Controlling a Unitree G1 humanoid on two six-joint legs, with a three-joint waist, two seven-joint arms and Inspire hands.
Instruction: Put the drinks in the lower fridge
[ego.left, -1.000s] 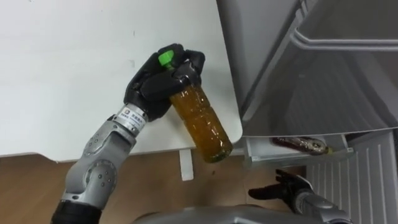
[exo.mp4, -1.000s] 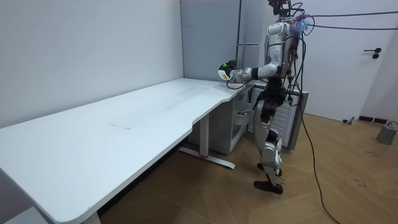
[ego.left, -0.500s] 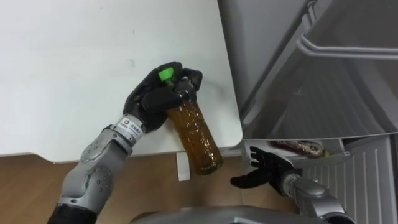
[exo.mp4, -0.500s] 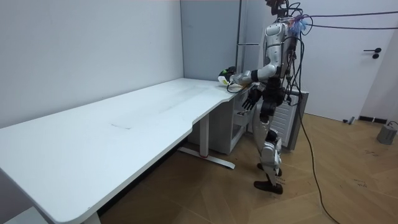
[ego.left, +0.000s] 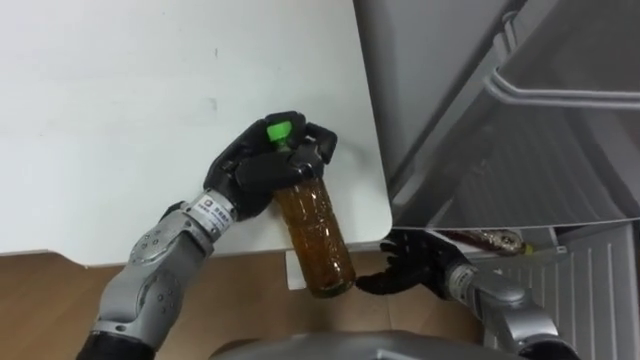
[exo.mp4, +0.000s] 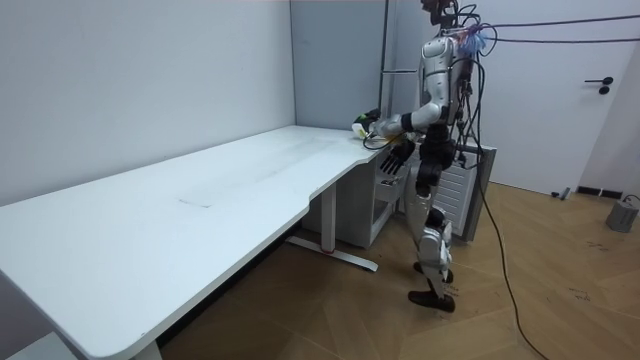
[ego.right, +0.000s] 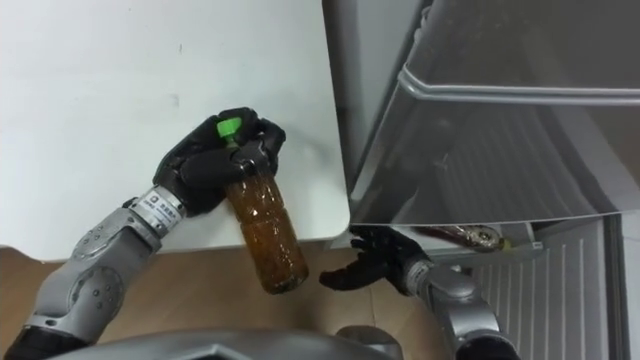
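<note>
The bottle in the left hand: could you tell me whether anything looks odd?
The bottle hangs tilted, gripped just under its green cap by the left hand, its base off the table. The open right hand is beside the base. Nothing spilled.

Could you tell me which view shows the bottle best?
The left eye view: the bottle shows whole, green cap to base, held by the left hand. The right eye view nearly matches it; the room view gives a distant speck.
</note>
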